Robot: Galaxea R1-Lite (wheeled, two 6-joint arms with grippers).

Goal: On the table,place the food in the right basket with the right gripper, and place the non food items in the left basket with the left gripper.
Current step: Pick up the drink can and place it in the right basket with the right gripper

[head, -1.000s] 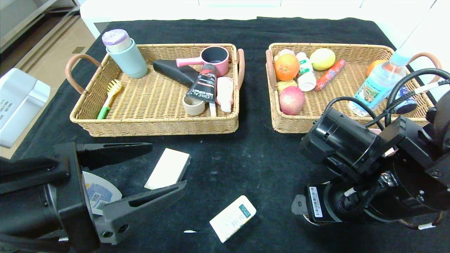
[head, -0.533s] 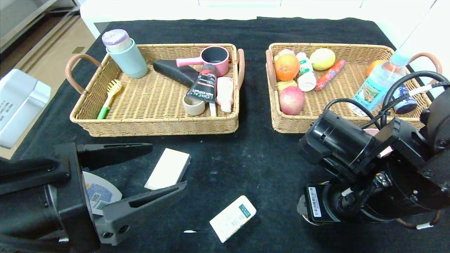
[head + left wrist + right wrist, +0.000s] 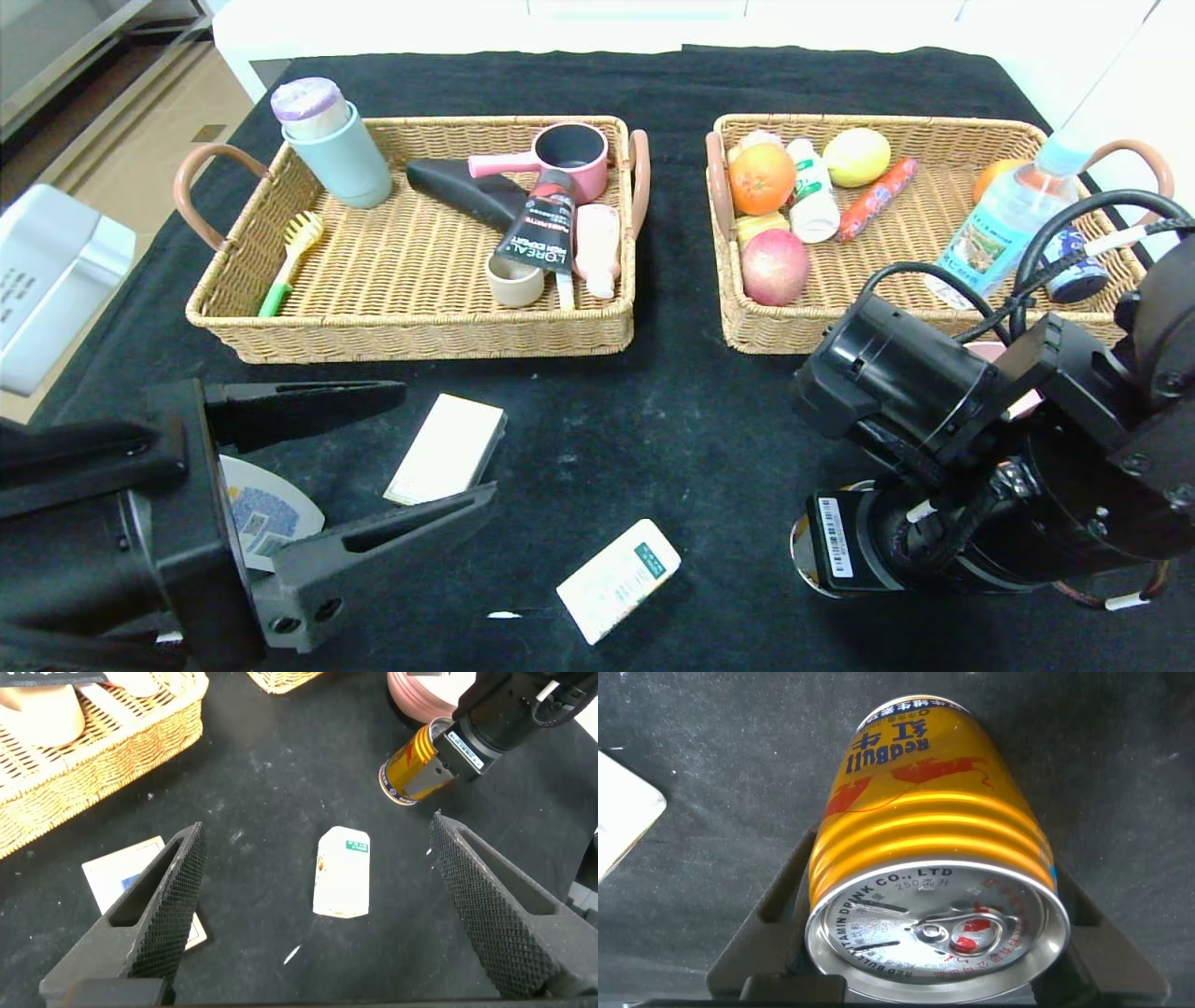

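While clamped between the right gripper (image 3: 924, 943) fingers, gold can (image 3: 924, 849) lengthwise, silver top toward the wrist

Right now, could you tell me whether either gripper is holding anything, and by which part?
The right gripper has the gold drink can between its fingers, closing on the can's sides near the silver top. The left gripper is open, holding nothing.

gold can (image 3: 924, 849), black cloth (image 3: 672, 420), tan wicker baskets (image 3: 420, 336)
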